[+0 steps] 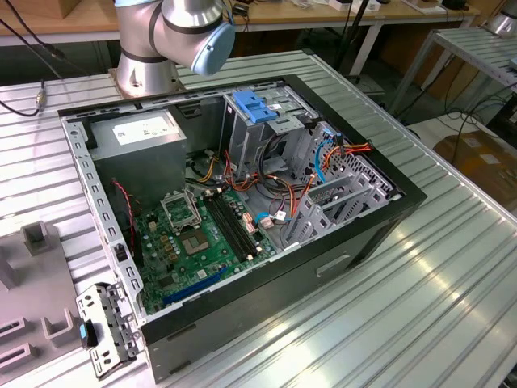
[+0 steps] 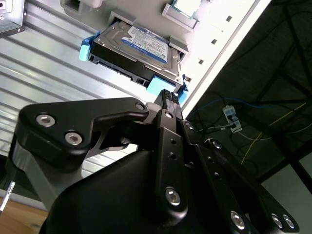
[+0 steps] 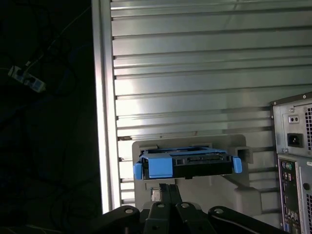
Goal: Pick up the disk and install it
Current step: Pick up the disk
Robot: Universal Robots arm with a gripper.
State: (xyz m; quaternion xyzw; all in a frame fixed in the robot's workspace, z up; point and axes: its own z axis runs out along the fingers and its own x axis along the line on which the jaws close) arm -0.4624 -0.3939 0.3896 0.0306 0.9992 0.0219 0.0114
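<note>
Claw (image 3: 166, 186) is narrow. Both fingers (image 3: 163, 196) run side by side up to the tips with nothing between them, so it holds nothing.

The disk (image 3: 187, 165) is straight ahead of the claw, just past the tips. It stands on edge in a grey holder (image 3: 234, 192) on the ribbed metal worktop (image 3: 195, 73).
- In the first wrist view it sits edge-on to the claw, connector edge facing it, with a blue rail (image 3: 158, 166) at each end.
- In the second wrist view the white-and-blue label (image 2: 146, 41) faces sideways.
- The claw tip overlaps the blue tab on the disk's nearest corner. I can't tell whether it touches or stops just short.

The worktop edge runs alongside the claw and disk. Beyond it is dark floor with loose cables (image 2: 234, 122).

The computer case shows its rear panel (image 3: 292, 170) off to one side of the claw, apart from the holder. In the exterior view the case lies on the worktop with its side open:
- motherboard (image 1: 194, 234)
- grey power-supply box (image 1: 141, 133)
- metal drive bay with a blue top (image 1: 254, 105)
- orange and red wiring (image 1: 275, 182)

The arm base (image 1: 145, 69) stands on the worktop just beyond the power-supply end of the case.
</note>
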